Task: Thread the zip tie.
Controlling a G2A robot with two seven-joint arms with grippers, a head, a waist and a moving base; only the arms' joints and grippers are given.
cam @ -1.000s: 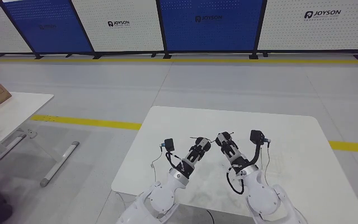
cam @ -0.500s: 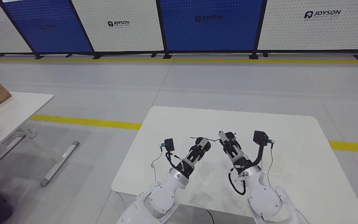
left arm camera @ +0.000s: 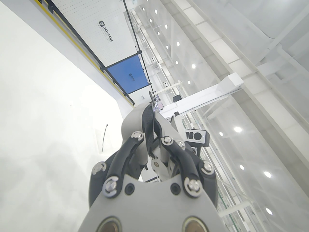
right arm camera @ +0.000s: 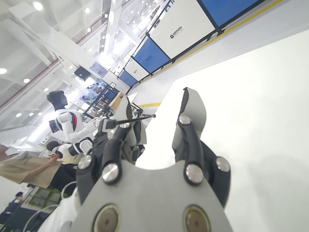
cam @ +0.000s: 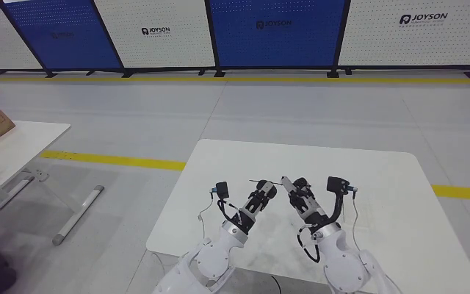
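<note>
My left gripper [cam: 266, 189] hovers over the near part of the white table [cam: 367, 165], shut on a black zip tie [left arm camera: 151, 131]. The strap runs up between its fingers and pokes out past the tips. From the right wrist view the same zip tie [right arm camera: 134, 119] shows as a thin black strip sticking out sideways. My right gripper [cam: 288, 182] is close beside the left one, open, with the zip tie's end reaching into the gap between its fingers [right arm camera: 190, 105]. A second black zip tie [left arm camera: 104, 137] lies flat on the table just beyond the left gripper.
The table's near edge [cam: 191, 253] runs just below both arms. Another white table [cam: 29, 143] stands off to the left across the floor. Blue and white panels [cam: 279, 33] line the back.
The right arm has swayed slightly right, then back left, ending with its gripper a little closer to the left gripper. The left arm has kept still with the zip tie.
</note>
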